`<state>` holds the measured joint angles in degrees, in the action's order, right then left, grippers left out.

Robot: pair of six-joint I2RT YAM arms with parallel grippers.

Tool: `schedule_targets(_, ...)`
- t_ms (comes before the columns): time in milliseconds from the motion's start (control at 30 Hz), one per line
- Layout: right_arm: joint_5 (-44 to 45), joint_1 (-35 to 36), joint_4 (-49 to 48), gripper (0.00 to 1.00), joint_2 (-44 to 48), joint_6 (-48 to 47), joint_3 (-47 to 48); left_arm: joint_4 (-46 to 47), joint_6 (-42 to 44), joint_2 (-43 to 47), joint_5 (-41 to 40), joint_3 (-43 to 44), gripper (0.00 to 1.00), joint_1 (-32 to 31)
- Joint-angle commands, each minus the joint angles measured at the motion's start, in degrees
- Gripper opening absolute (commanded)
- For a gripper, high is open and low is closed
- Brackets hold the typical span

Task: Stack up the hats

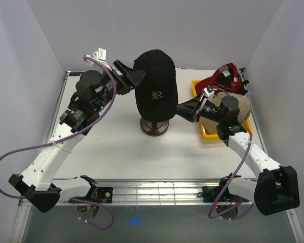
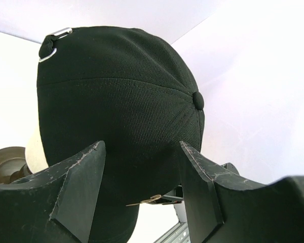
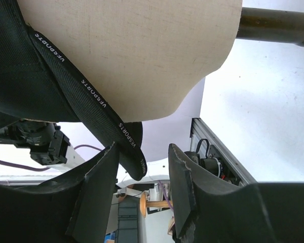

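Observation:
A black hat with an "R" (image 1: 156, 83) sits on the beige mannequin head (image 3: 142, 50), which stands on a dark round base (image 1: 154, 126) mid-table. My left gripper (image 1: 135, 76) is at the hat's upper left side, jaws open; in the left wrist view the black crown (image 2: 121, 96) fills the space just beyond the fingers (image 2: 86, 177). My right gripper (image 1: 180, 109) is at the hat's lower right edge, open. The hat's inner band (image 3: 91, 96) hangs between the jaws and rests against the left finger (image 3: 99, 187). A red hat (image 1: 225, 76) and a tan hat (image 1: 240, 104) lie at the right.
The red and tan hats rest in a yellow tray (image 1: 209, 132) by the right wall. White walls close in the table on three sides. A metal rail (image 1: 162, 190) runs along the near edge between the arm bases.

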<state>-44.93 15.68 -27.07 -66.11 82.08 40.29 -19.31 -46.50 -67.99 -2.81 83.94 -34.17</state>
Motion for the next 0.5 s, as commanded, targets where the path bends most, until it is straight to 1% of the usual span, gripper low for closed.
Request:
schedule_targets(0, 1.15, -0.39, 5.09, 0.49, 1.68, -4.29, 1.98, -0.46, 0.97, 2.24, 0.52, -0.01, 0.70, 0.42)
schedule_targets(133, 2.12, -0.39, 11.58, 0.54, 2.82, -8.42, 3.56, -1.60, 1.76, 2.59, -0.18, 0.78, 0.70, 0.51)
schedule_targets(300, 3.44, -0.39, 15.11, 0.60, 5.80, -10.54, 3.48, -3.10, 2.82, 3.39, -1.06, 1.05, 0.70, 0.51)
schedule_targets(433, 4.93, -1.26, 20.73, 0.62, 9.06, -13.87, 3.83, -5.20, 4.31, 4.09, -1.67, 2.62, 0.70, 0.51)
schedule_targets(467, 5.72, -1.62, 23.61, 0.62, 9.85, -14.84, 4.00, -5.82, 4.75, 4.18, -1.93, 2.98, 0.70, 0.51)
